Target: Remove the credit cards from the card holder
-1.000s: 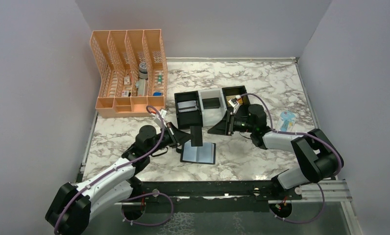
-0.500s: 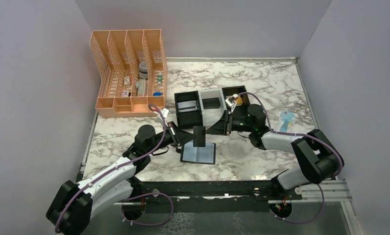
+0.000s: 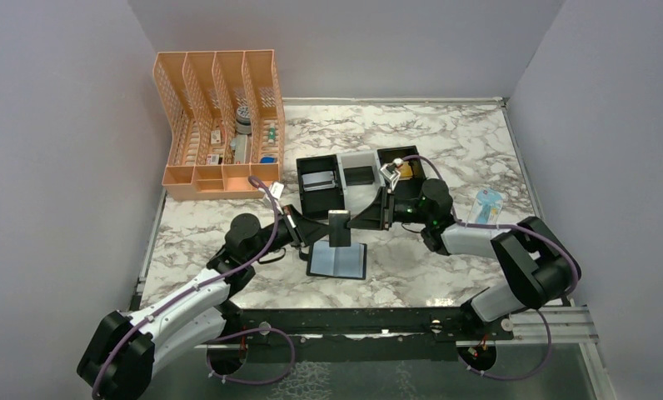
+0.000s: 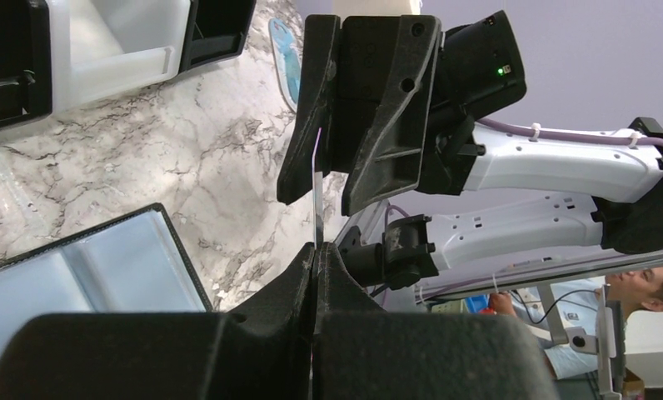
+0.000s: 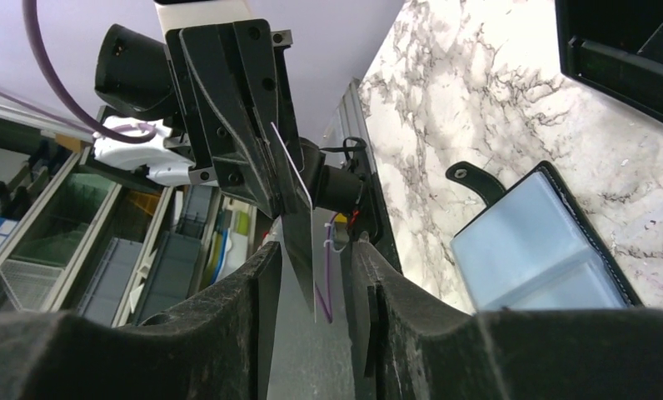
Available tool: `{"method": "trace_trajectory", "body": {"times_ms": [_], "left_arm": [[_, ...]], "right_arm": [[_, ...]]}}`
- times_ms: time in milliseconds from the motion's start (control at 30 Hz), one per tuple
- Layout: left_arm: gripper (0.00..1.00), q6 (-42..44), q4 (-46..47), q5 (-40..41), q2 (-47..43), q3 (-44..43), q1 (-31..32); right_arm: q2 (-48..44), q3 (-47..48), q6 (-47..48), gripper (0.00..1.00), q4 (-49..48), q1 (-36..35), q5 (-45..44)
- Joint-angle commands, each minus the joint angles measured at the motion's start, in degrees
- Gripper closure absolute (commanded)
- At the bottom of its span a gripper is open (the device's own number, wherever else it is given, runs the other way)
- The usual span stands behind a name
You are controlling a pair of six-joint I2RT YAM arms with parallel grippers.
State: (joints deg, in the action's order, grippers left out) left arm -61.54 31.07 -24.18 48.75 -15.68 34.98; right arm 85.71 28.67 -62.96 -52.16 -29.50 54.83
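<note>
the left gripper (image 4: 316,260), clamped on a thin dark grey plastic card (image 3: 339,227), had lifted it well above the open black bifold wallet (image 3: 338,261) and between the parted, not-yet-closed fingers of the right gripper (image 4: 318,198); a handover looked imminent.

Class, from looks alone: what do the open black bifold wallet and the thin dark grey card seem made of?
Open black bifold wallet: probably leather or imitation, matte black edge; lining looks smooth, glossy blue-grey plastic. Thin dark grey card: likely rigid plastic, flat, unbent, sliver-thin edge-on.
</note>
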Motion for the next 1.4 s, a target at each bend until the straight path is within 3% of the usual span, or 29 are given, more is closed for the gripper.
{"method": "trace_trajectory", "body": {"times_ms": [0, 333, 667, 933, 1133, 1367], "left_arm": [[1.0, -1.0, 3.2, -0.6, -1.0, 0.5, -0.2], [1.0, -2.9, 5.5, 0.4, -0.7, 0.9, -0.2], [1.0, -3.8, 7.4, -0.3, 0.0, 1.5, -0.2], [1.0, -4.1, 7.5, 0.3, 0.4, 2.6, -0.2], [1.0, -4.0, 7.7, 0.6, 0.8, 2.4, -0.2], [1.0, -4.1, 8.1, 0.6, 1.2, 2.3, -0.2]], "right_arm": [[2.3, -0.3, -4.5, 0.64, -9.0, -0.8, 2.7], [3.9, 0.8, -5.8, 0.71, -10.2, -1.7, 3.4], [9.2, 0.3, -16.8, 0.78, -25.1, -1.7, 3.2], [7.4, 1.1, -14.6, 0.84, -21.0, -1.7, 3.4], [7.1, 1.4, -12.8, 0.79, -18.7, -1.9, 3.7], [7.8, 3.0, -12.3, 0.84, -18.1, -2.7, 4.2]]}}
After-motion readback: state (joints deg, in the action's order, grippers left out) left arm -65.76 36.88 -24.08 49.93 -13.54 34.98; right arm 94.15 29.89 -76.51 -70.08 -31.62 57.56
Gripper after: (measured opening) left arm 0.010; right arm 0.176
